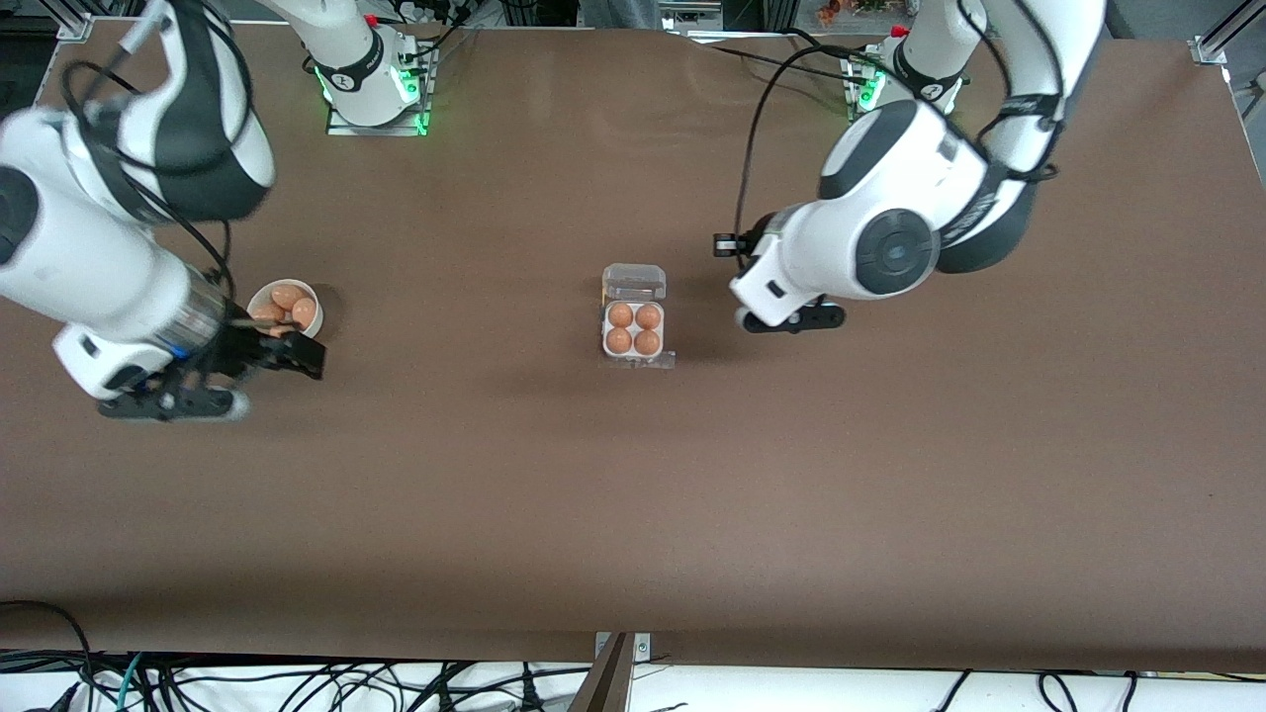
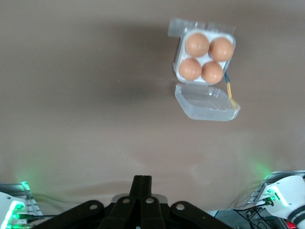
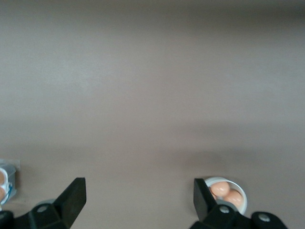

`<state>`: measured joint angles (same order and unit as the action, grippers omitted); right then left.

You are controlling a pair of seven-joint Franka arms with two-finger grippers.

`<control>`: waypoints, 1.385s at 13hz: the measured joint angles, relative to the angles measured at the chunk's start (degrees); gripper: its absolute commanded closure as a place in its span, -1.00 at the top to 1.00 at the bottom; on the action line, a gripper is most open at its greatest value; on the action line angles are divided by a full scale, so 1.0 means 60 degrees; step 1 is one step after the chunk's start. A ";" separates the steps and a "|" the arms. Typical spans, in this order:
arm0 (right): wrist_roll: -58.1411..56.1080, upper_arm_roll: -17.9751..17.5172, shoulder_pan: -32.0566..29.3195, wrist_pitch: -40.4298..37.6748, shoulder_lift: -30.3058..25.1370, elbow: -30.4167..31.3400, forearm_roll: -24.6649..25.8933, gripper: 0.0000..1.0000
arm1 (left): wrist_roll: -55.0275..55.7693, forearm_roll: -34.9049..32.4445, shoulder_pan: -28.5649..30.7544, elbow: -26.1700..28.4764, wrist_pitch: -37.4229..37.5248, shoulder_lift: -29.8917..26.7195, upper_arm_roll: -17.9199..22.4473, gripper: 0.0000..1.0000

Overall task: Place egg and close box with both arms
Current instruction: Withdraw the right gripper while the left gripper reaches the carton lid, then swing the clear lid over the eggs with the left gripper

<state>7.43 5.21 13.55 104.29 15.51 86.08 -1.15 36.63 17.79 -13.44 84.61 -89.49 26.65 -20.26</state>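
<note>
Box (image 1: 633, 326) at mid-table, white tray filled with four eggs (image 1: 633, 329) — clear lid (image 1: 634, 282) hinged open and lying flat on the side toward the robot bases. Left gripper (image 2: 142, 183) over bare table beside the box toward the left arm's end, fingers pressed together, nothing between them. Right gripper (image 3: 138, 195) near the white bowl (image 1: 259, 296) of eggs, fingers spread wide and empty — bowl toward the right arm's end

Box (image 1: 634, 329): four cells filled, clear lid (image 1: 634, 282) hinged open flat on the base-ward side. Bare table (image 1: 633, 514) on its remaining sides. Left gripper (image 2: 141, 183), fingers together, hangs toward left arm's end.
</note>
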 measured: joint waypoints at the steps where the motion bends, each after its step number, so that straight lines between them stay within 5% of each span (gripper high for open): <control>1: -0.0024 -0.0142 -0.0195 -0.0031 -0.0597 0.0458 0.0048 1.00 | 0.0172 0.0002 -0.0193 0.0000 -0.0033 0.0187 -0.0006 -1.00; 7: -0.0372 -0.0251 -0.1294 -0.1401 -0.2643 0.1317 0.0089 1.00 | 0.0815 0.0002 -0.1189 0.0000 -0.0385 0.0922 -0.0009 -1.00; 18: -0.1147 -0.0675 -0.1751 -0.0816 -0.2320 0.1418 0.0089 1.00 | 0.1141 0.0003 -0.2076 -0.0003 -0.1808 0.2121 0.0018 -1.00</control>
<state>0.55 1.16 3.04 99.40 1.58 94.58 -0.62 43.48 17.80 -25.90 84.59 -100.34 39.38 -20.16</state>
